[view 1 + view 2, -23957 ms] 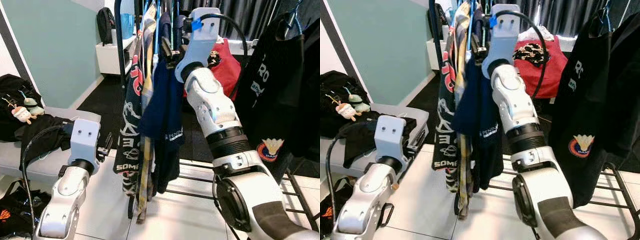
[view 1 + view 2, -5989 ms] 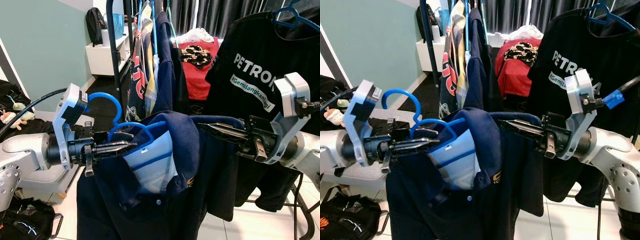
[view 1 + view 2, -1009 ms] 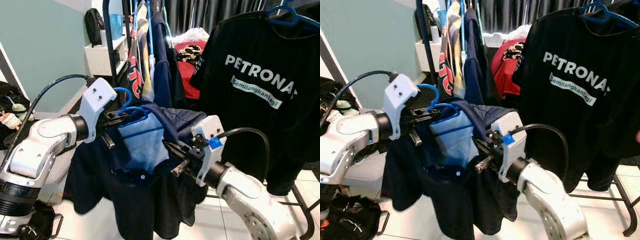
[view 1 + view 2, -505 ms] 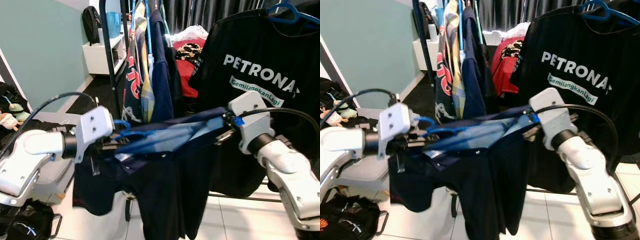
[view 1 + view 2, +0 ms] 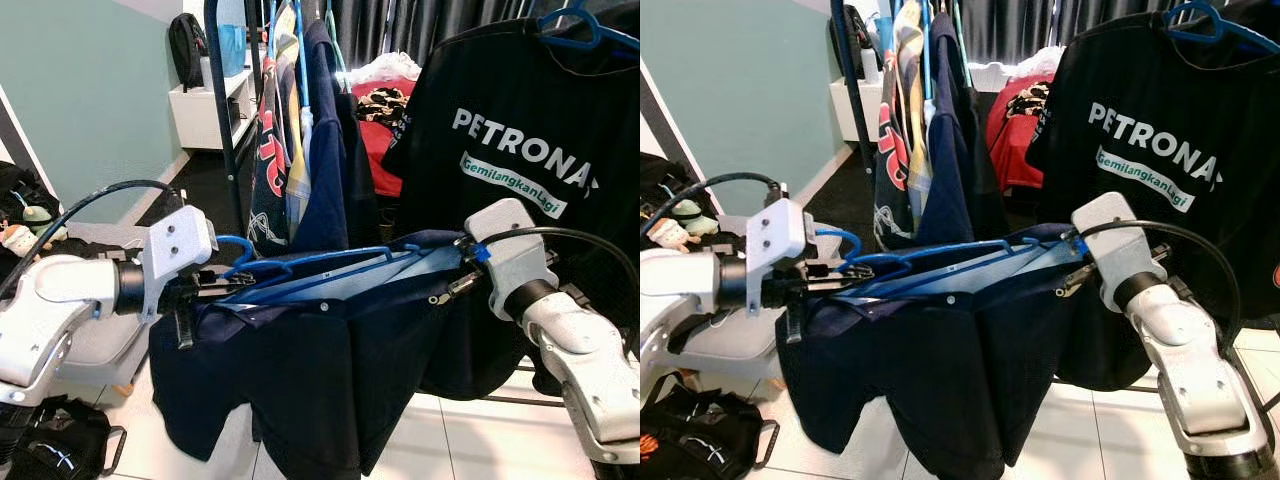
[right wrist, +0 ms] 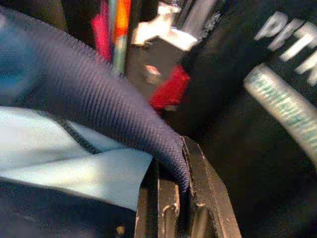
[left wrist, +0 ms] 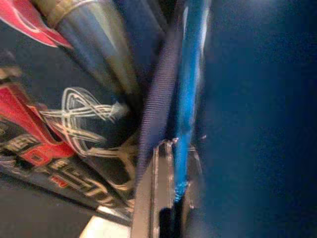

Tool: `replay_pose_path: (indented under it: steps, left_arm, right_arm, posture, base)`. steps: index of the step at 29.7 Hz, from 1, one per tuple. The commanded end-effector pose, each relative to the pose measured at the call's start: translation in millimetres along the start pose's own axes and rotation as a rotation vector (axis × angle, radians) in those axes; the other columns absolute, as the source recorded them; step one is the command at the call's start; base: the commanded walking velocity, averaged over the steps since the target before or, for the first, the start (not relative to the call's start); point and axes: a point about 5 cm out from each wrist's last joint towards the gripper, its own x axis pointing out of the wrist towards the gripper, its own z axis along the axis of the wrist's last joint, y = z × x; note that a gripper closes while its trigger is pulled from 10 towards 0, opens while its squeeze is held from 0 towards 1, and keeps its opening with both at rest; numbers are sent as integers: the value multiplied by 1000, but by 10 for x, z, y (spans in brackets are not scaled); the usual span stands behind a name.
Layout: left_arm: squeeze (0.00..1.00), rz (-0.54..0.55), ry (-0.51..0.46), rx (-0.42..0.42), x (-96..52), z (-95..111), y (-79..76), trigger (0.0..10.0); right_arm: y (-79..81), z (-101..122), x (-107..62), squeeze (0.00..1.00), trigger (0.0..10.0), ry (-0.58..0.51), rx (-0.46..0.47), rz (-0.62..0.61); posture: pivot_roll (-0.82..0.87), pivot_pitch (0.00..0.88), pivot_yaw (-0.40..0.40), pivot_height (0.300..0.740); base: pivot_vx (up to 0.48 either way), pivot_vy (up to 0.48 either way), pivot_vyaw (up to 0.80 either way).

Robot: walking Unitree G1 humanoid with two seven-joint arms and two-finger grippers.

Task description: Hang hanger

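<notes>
Navy polo shirt [image 5: 330, 360] hangs open around blue hanger [image 5: 300, 266].

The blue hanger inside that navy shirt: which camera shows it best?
The left eye view: the blue hanger shows whole, hook to far end, stretched between the left gripper and right gripper. The left wrist view shows one blurred bar; the right wrist view, fabric.

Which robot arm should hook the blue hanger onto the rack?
The left. Its pincer grips the hanger right by the hook, on the side nearer the rack, so it can probably lift the hook up. The right pincer only pinches the shirt at its far end.
</notes>
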Motion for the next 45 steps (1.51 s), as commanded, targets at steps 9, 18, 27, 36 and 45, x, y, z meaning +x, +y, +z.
replay_pose_path:
  steps: [9, 18, 27, 36, 45]
  left_arm:
    - [0, -16, -300, -453, 104, 182, -108, 10000]
    - [0, 130, -563, -812, 328, 279, -135, 10000]
    - [0, 429, -427, -487, 10, 343, 230, 10000]
    - [0, 478, -278, -451, -310, 208, 68, 10000]
    - [0, 223, -164, -412, -287, 54, -361, 10000]
  right_arm:
    - [465, 74, 192, 0, 0, -82, 317, 161]
    - [775, 239, 272, 0, 0, -138, 390, 283]
    - [405, 593, 147, 0, 0, -306, 342, 186]
    - [-48, 407, -161, 0, 3059, -228, 114, -215]
    - [86, 97, -355, 0, 10000, -131, 169, -273]
  posture:
    - [-72, 160, 7, 740]
    - [-72, 147, -9, 740]
    - [-64, 140, -6, 740]
    - [-60, 154, 4, 740]
    - [-65, 162, -1, 740]
  base:
    - [0, 0, 0]
    - [0, 0, 0]
    - [0, 0, 0]
    - [0, 0, 0]
    - [0, 0, 0]
